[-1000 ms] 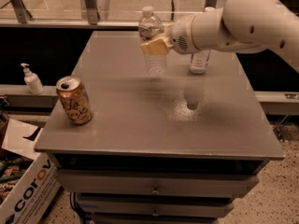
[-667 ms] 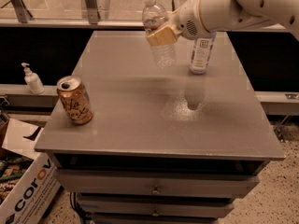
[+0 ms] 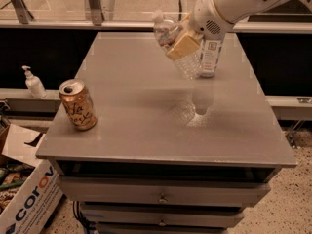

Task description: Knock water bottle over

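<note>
Camera view. The white arm's gripper (image 3: 179, 38) hung over the far right of the grey flat-topped desk (image 3: 146, 130), at about 1 o'clock from the desk's centre. Its tan padded fingers (image 3: 183, 46) were closed round the middle of the small clear ribbed plastic water bottle (image 3: 187, 65), one pad in front and one behind. The bottle was tilted, with its white cap (image 3: 157, 16) pointing to about 10 o'clock and its base toward 4 o'clock. The base appeared to be clear of the desk. The label band was largely hidden by the front pad.

Just behind the base, at 2 o'clock, stood a taller smooth clear bottle with a white label (image 3: 211, 52), upright; its print was too small to read.

An orange-gold drink can (image 3: 78, 105) stood near the desk's left edge at 8 o'clock, upright. Its script lettering seemed to begin "La".

Off the desk at 9 o'clock stood a white pump dispenser (image 3: 34, 83). At 7 o'clock, on the floor, lay a white cardboard box (image 3: 29, 201) reading "corov".
</note>
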Controlling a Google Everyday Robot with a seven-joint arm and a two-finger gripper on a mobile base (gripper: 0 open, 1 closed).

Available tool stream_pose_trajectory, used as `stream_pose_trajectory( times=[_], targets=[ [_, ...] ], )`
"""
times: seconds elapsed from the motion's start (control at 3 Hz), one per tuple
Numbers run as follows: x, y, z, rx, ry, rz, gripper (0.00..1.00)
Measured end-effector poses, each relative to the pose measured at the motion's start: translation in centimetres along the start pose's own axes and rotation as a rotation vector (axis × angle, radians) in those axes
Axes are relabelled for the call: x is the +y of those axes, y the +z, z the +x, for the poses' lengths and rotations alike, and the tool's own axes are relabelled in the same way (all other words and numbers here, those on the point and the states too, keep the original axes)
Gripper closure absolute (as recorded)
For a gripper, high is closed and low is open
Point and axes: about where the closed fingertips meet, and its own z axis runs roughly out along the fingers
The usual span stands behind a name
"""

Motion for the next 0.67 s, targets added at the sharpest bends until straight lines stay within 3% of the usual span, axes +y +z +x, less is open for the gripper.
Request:
stream_pose_trajectory(
  times=[0.67],
  targets=[
    [4.6, 0.6, 3.8, 0.270, -0.144, -0.057, 1.00]
  ],
)
